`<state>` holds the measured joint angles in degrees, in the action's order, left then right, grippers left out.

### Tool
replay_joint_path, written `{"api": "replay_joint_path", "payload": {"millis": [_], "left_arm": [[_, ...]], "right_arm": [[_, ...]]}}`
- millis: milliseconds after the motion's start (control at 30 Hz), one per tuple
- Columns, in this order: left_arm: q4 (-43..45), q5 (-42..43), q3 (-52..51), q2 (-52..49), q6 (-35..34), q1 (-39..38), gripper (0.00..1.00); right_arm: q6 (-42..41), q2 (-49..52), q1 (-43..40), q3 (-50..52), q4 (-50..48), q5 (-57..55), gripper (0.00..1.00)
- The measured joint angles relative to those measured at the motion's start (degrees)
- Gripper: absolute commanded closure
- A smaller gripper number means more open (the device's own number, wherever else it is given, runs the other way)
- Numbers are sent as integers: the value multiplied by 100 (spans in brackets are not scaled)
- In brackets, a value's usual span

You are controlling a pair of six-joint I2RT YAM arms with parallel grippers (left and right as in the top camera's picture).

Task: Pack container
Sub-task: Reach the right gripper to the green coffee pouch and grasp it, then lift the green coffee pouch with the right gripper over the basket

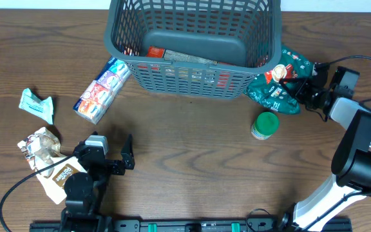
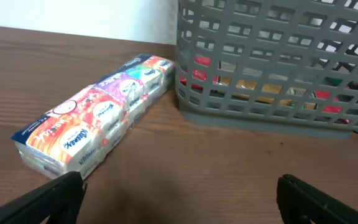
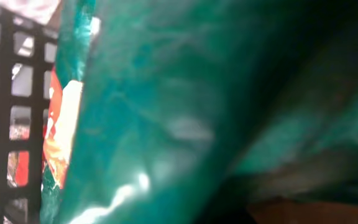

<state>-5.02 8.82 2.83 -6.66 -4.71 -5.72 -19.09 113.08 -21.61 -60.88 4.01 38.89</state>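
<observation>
The container (image 1: 172, 80), a dark grey lattice basket, stands at the back centre of the table and holds a few packets (image 1: 156, 51). Its slotted wall also shows in the left wrist view (image 2: 272, 62) and at the left of the right wrist view (image 3: 5, 93). A green snack bag (image 1: 277, 87) leans against the container's right corner. My right gripper (image 1: 301, 91) is shut on the bag's middle, and the bag (image 3: 166, 112) fills that wrist view and hides the fingers. My left gripper (image 1: 113, 149) hangs open over bare wood (image 2: 179, 199), well in front of the container.
A long colourful tissue pack (image 1: 102, 90) (image 2: 98, 118) lies left of the container. A small green-lidded tub (image 1: 265, 125) stands in front of the green bag. At the far left lie a pale teal packet (image 1: 36, 104), a crumpled wrapper (image 1: 40, 145) and a brown packet (image 1: 63, 174).
</observation>
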Motion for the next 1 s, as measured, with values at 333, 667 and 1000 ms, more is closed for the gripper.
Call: {"api": "replay_joint_path", "payload": {"millis": [333,667,1000], "left_arm": [[0,0,0,0,0,0,1],[0,0,0,0,0,0,1],[0,0,0,0,0,0,2]], "right_arm": [[-105,-186,0,-1036,1698,-1423,99],[546,-1106,219,-2393,2839,-2942,99],[1589,-1875,1272,-4704,3901,-3202,99]]}}
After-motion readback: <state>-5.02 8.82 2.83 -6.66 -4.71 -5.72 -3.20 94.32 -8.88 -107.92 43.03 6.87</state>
